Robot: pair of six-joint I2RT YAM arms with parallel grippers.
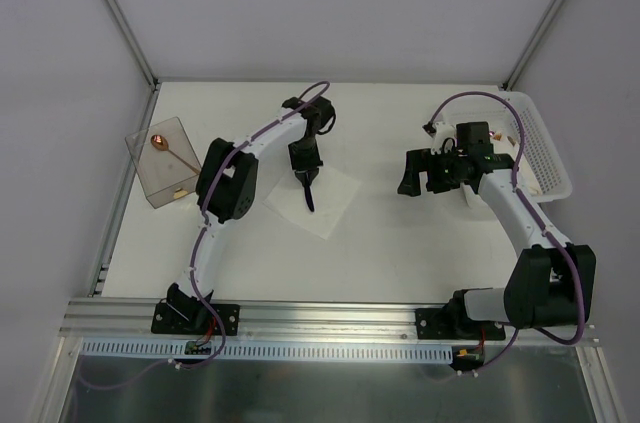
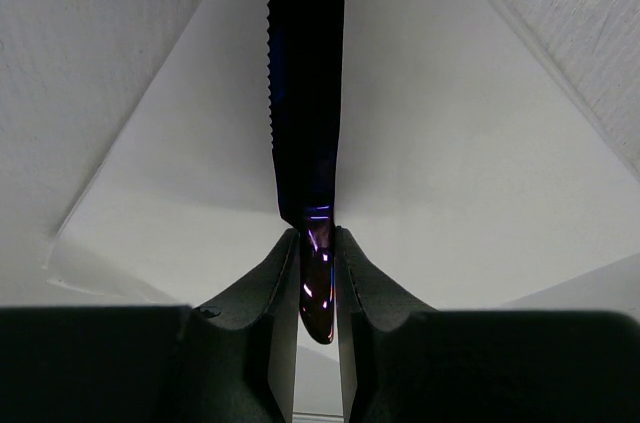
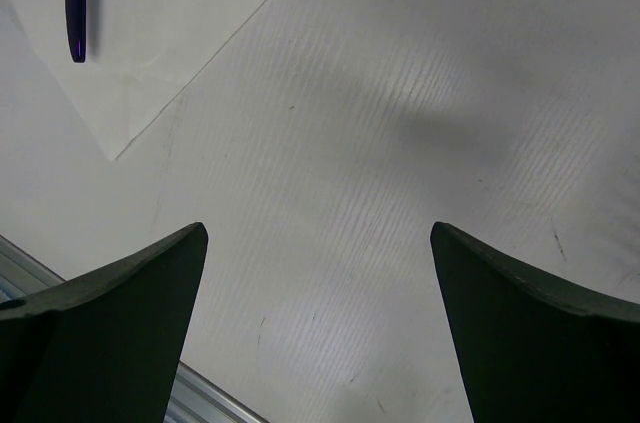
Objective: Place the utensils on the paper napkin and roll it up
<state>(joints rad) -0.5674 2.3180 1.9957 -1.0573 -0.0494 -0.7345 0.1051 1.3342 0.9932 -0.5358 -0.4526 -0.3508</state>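
Note:
A dark purple knife (image 1: pixel 308 193) with a serrated edge is pinched at its rounded handle end by my left gripper (image 1: pixel 303 171). In the left wrist view the gripper (image 2: pixel 318 243) is shut on the knife (image 2: pixel 305 93), whose blade reaches out over the white paper napkin (image 2: pixel 430 163). The napkin (image 1: pixel 335 208) lies flat at mid-table, turned like a diamond. I cannot tell whether the knife touches it. A copper-brown spoon (image 1: pixel 165 146) lies in the clear smoky container (image 1: pixel 150 178) at the left. My right gripper (image 1: pixel 410 175) is open and empty over bare table, right of the napkin (image 3: pixel 150 33).
A white perforated basket (image 1: pixel 545 138) stands at the right edge behind the right arm. A metal rail (image 1: pixel 330 315) runs along the near table edge, and its corner shows in the right wrist view (image 3: pixel 210 398).

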